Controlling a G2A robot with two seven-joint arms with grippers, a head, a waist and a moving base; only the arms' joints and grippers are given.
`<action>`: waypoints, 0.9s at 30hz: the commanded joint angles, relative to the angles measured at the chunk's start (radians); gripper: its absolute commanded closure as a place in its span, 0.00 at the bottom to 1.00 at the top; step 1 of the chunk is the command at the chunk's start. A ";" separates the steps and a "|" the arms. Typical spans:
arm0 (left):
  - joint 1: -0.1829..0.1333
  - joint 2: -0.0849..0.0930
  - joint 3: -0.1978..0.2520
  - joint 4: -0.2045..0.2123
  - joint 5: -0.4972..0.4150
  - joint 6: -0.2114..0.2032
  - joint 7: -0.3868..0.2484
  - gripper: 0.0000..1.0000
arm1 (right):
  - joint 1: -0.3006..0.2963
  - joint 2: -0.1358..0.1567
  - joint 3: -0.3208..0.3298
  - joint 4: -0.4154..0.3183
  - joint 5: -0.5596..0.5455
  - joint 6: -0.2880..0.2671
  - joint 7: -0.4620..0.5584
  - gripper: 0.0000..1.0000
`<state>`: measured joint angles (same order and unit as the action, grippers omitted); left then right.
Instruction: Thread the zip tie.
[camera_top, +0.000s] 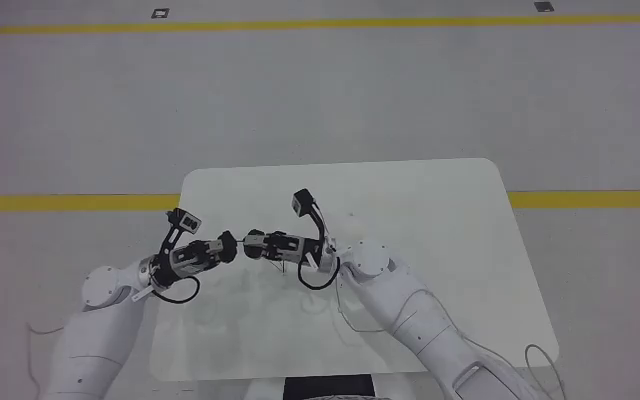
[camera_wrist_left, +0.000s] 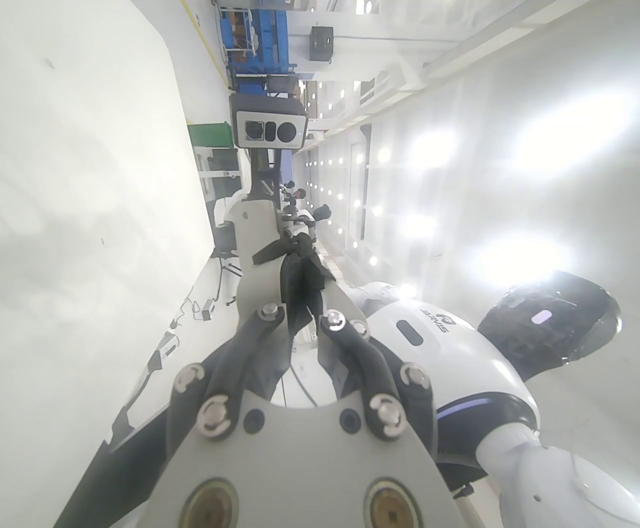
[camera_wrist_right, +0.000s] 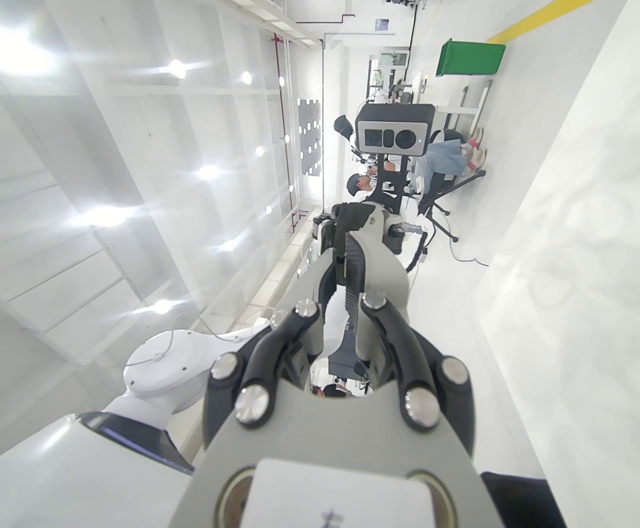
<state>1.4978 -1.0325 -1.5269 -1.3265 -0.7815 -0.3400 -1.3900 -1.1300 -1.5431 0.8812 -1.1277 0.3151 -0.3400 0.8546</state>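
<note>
mid-air, lower centre-left of the top view, zip tie (camera_wrist_left: 265, 256): dark strip between both gripper tips, over the left part of the table (camera_top: 420, 200).
left gripper (camera_top: 228, 247): pinched narrow on the strip, likely steadying it.
right gripper (camera_top: 252, 243): facing it tip to tip, narrow; what it grips is hidden.
reason: probably aloft so both ends line up.

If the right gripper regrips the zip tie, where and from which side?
Just short of the left gripper, on the flat faces of the zip tie, coming in from the right gripper's own side: the strap probably runs level between them, though it barely shows.
</note>
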 joint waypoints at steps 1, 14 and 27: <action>0.000 0.000 -0.004 0.000 -0.001 0.000 0.000 1.00 | 0.001 0.001 0.001 0.005 0.001 0.000 -0.003 0.00; 0.014 0.005 -0.029 -0.065 -0.046 0.000 0.000 1.00 | 0.002 0.007 0.028 0.059 0.060 0.050 -0.024 0.00; -0.002 -0.022 -0.157 -0.038 -0.016 0.000 0.018 1.00 | 0.002 0.007 0.028 0.059 0.060 0.050 -0.024 0.00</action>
<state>1.4995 -1.0479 -1.6588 -1.3674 -0.8179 -0.3400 -1.3573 -1.1282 -1.5363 0.9091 -1.0684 0.3748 -0.2901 0.8308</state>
